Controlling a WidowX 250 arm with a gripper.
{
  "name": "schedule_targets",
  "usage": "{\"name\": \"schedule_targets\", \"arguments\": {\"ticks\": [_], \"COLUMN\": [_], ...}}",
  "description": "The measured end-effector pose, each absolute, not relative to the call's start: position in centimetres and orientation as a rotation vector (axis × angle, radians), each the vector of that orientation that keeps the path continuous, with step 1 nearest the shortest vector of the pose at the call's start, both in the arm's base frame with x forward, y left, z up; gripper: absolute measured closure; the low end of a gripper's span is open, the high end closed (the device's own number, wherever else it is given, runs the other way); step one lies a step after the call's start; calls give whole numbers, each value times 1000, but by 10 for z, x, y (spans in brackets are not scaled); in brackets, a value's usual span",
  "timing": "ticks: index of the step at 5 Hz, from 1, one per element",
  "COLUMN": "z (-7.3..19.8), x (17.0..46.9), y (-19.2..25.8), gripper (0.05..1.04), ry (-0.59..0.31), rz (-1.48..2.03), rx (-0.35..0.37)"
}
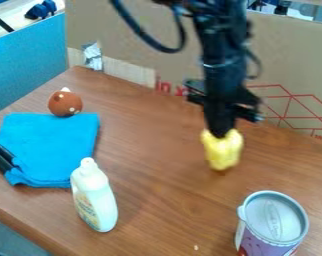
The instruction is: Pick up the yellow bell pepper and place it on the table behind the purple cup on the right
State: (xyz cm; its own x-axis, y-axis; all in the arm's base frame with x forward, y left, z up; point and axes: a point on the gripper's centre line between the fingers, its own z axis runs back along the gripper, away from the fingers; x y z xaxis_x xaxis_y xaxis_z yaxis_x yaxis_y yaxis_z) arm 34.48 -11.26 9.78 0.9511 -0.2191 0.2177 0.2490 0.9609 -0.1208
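The black gripper (221, 131) hangs over the right half of the wooden table, pointing down. A yellow object (223, 151) is held at its lower end, the top of it hidden by the gripper. Whether the object's bottom touches the table, I cannot tell. Below and to the right stands a can with a translucent lid (275, 220), apart from the gripper.
A folded blue cloth (53, 145) lies at the left, two black markers (3, 159) on its left edge. Behind it sits a brown ball-like toy (65, 103). A white bottle (93, 196) is at front left. Cardboard (133, 40) borders the table's back.
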Motion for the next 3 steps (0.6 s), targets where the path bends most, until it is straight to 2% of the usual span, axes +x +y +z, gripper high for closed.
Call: {"name": "schedule_targets", "arguments": {"ticks": [2, 3], "z": [89, 90], "x": [361, 365], "y": [-196, -207], "gripper": [974, 974], "ry": [-161, -146], "rz": [-353, -366], "rx": [-227, -221]}}
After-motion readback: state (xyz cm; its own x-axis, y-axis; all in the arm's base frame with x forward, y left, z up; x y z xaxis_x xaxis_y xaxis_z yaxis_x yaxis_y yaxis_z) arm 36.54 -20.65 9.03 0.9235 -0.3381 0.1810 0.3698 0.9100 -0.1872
